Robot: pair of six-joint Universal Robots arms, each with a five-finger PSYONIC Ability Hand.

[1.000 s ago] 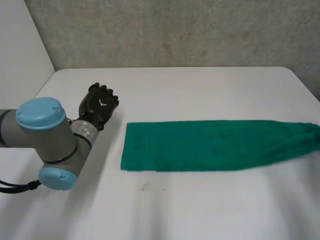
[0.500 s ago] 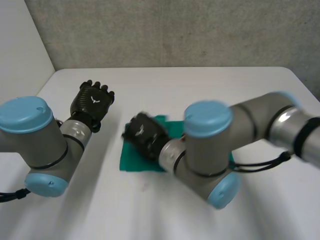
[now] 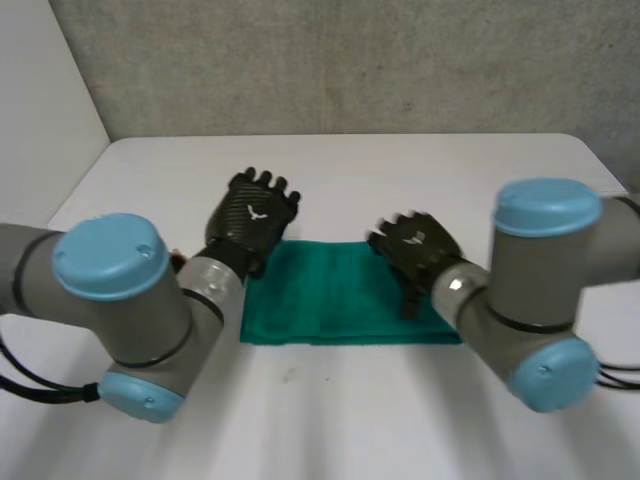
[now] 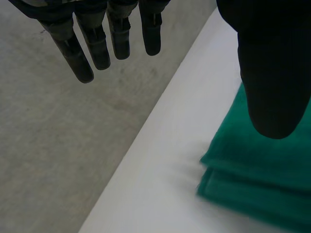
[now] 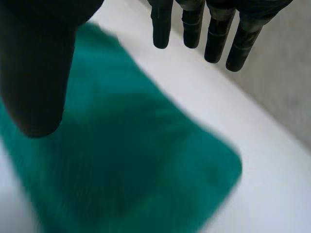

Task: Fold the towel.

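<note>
While a green towel (image 3: 330, 295) lies as a compact folded rectangle on the white table (image 3: 400, 160), the head view has the left hand (image 3: 255, 210) poised at its far left corner and the right hand (image 3: 415, 245) over its right end; folding looks largely done, with perhaps 1 fold left. From the left wrist, straight fingers (image 4: 77, 53) spread empty beside a corner showing 2 stacked layers. From the right wrist, fingers (image 5: 214, 39) hang straight, cloth under the palm, nothing held

Towel (image 3: 330, 295) now far shorter, apparently doubled over; left hand (image 3: 255, 212) and right hand (image 3: 415, 248) newly at its ends.
</note>
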